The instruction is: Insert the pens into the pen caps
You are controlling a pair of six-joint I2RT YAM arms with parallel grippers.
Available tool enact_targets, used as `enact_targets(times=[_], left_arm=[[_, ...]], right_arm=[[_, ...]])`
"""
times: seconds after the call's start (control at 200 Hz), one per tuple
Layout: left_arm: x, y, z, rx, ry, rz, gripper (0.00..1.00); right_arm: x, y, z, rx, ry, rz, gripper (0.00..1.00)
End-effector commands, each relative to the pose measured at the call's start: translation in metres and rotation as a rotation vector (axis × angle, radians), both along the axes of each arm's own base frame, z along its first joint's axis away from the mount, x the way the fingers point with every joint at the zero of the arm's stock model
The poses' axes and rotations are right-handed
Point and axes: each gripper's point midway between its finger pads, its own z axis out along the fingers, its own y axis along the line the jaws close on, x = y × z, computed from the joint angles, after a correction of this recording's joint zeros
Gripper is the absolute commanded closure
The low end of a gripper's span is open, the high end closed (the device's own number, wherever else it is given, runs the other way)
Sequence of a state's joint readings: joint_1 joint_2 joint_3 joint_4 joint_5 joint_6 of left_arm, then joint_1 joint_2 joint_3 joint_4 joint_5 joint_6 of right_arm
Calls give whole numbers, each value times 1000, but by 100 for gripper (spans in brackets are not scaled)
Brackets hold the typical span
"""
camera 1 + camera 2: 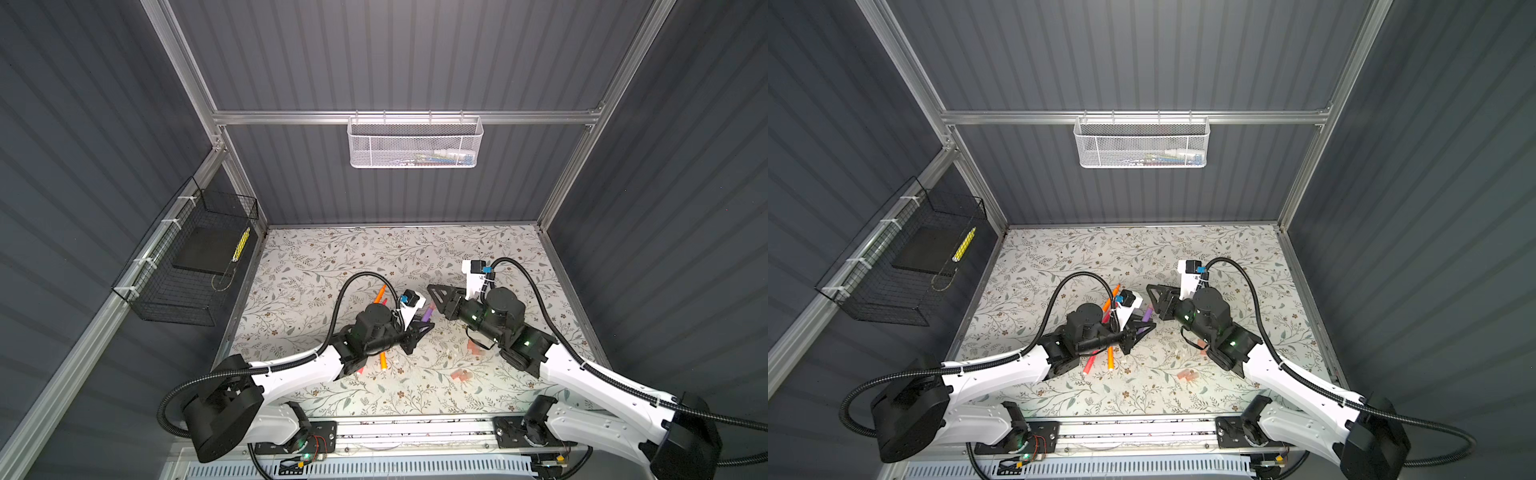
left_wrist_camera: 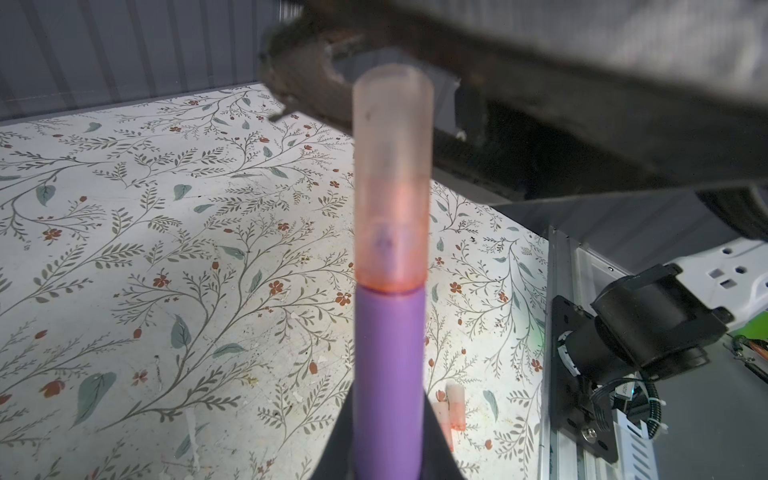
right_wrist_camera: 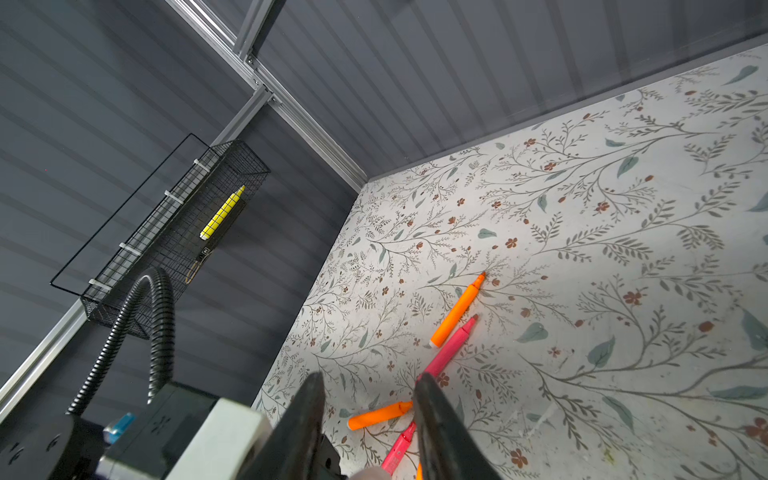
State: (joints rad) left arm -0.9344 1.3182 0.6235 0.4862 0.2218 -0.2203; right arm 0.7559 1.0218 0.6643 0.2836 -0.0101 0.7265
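One purple pen (image 2: 388, 374) is gripped in the left tool (image 1: 422, 328), whose jaws are clamped tight on the barrel, over the middle of the bench (image 1: 324, 257). A pink cap (image 2: 392, 178) sits on the pen's far end. In the left wrist view its rim meets the purple barrel with no gap showing. In both top views that capped end points at the right tool (image 3: 369, 380), which is right up against it.

The right tool's fingers (image 3: 428, 407) stand apart in the right wrist view, with bench showing between their tips. A pale blur low between them may be the end of the cap, but I cannot tell whether either finger touches it.

Five uncapped pens lie on the floral bench in the right wrist view. An orange pen (image 3: 457, 311) and a pink pen (image 3: 451, 349) lie side by side. Two more orange pens (image 3: 380, 415) and a second pink pen (image 3: 399, 451) lie nearer the tool.

Two loose caps (image 1: 461, 375) lie together near the front of the bench, right of the middle. A third loose cap (image 1: 473, 347) lies just beside the right arm.

A white mesh basket (image 1: 415, 145) hangs on the rear rail. A black wire basket (image 1: 187, 270) on the left wall holds a yellow marker (image 3: 222, 214).
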Motion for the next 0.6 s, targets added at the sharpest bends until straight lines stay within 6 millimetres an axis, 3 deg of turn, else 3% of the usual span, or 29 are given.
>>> enact_targets(times=[0.0,0.22,0.4,0.595], left_arm=[[2,-7,15,-23,-23,-16,100],[-1,-9,16,-27,-8,-38,100],[0,-7,22,-91,60,-104,100],[-12,-7,35,-157,80,-207,100]], right_arm=[[-3,7,7,39,3,32,62],[-3,14,-5,27,32,61,79],[-11,18,-6,44,-1,112,100],[-33,26,-9,66,-65,240,100]])
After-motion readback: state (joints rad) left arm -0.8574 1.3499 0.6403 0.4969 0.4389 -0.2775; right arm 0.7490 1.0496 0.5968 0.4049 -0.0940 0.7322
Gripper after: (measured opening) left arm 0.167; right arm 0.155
